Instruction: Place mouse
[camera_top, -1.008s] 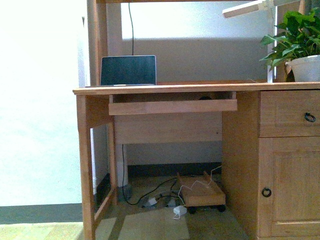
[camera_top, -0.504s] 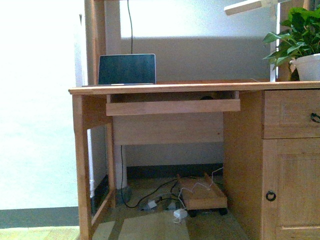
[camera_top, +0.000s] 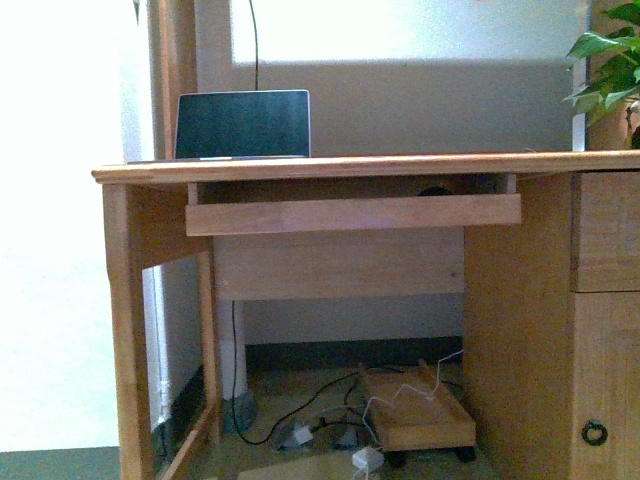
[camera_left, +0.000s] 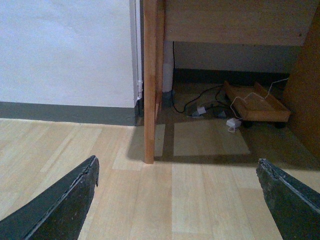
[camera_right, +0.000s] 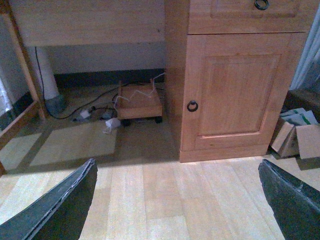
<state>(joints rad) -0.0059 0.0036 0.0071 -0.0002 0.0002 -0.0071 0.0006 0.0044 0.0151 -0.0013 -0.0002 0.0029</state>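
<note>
Mouse (camera_top: 435, 190) appears only in the front view, half hidden behind the tray board (camera_top: 352, 213), well ahead of both grippers. Left gripper (camera_left: 177, 161) and right gripper (camera_right: 176, 163) gape wide and empty, facing the wheeled stand (camera_left: 256, 104) and cabinet door (camera_right: 240, 90).

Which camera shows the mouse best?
The front view: the mouse shows only as a dark dome peeking over the front edge of the keyboard tray, mostly hidden. Both wrist views look lower, at the floor, and show no mouse.
</note>
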